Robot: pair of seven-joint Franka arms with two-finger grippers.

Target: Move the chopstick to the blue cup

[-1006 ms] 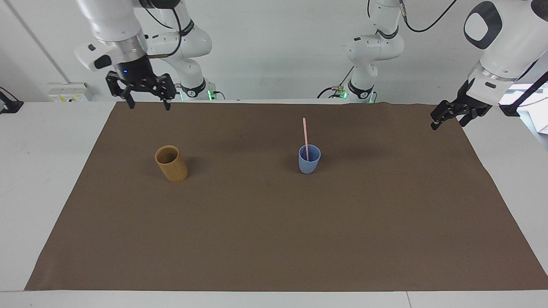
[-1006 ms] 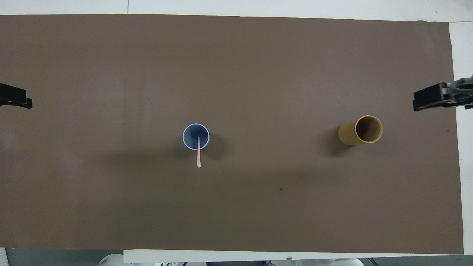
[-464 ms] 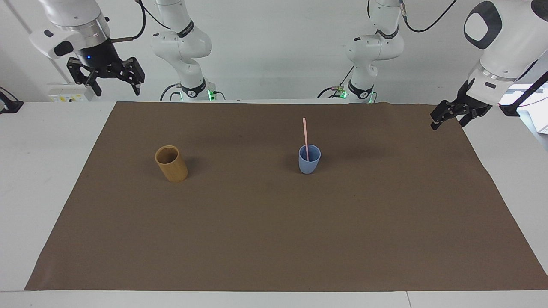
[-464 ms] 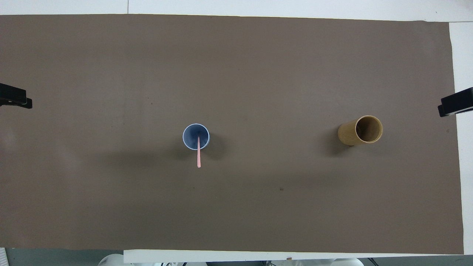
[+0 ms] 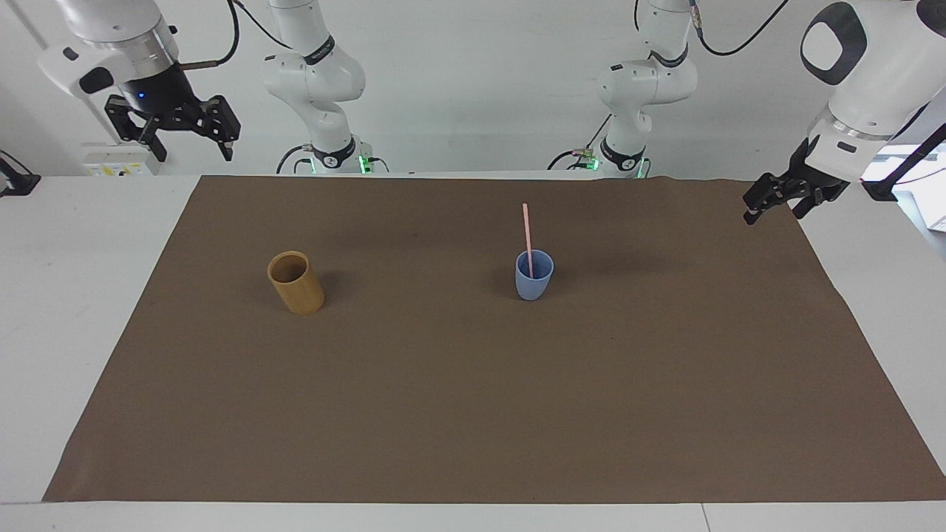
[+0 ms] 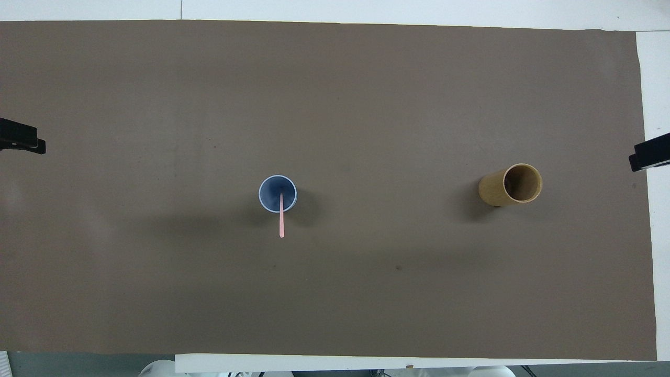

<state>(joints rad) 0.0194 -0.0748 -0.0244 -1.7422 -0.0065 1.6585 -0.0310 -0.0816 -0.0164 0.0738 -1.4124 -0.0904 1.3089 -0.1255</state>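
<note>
The chopstick (image 5: 527,238) is seen standing in the blue cup (image 5: 533,279), its lower end inside and its upper part rising well above the rim, leaned a little toward the robots. In the overhead view the chopstick (image 6: 281,217) is shown crossing the rim of the blue cup (image 6: 278,193) on the side nearer to the robots. The cup is placed upright on the brown mat (image 5: 473,414) that covers most of the white counter (image 5: 66,295), about in the middle of the mat.

A tan cup (image 5: 295,282) is also found on the mat — toward the right arm's end of the counter, well apart from the blue cup and empty as far as its opening can be seen. In the overhead view the tan cup (image 6: 511,185) is seen with its mouth open and nothing inside.

The right claw (image 5: 188,145) is held up in the air over the white counter beside the mat's corner, at the right arm's end; its fingers are spread wide and nothing is held. The left claw (image 5: 772,210) is held well above the mat's edge at the left arm's end — it is also opened wide and empty. Only the dark tips of the right claw (image 6: 649,156) and the left claw (image 6: 21,142) are shown at the borders of the overhead view.
</note>
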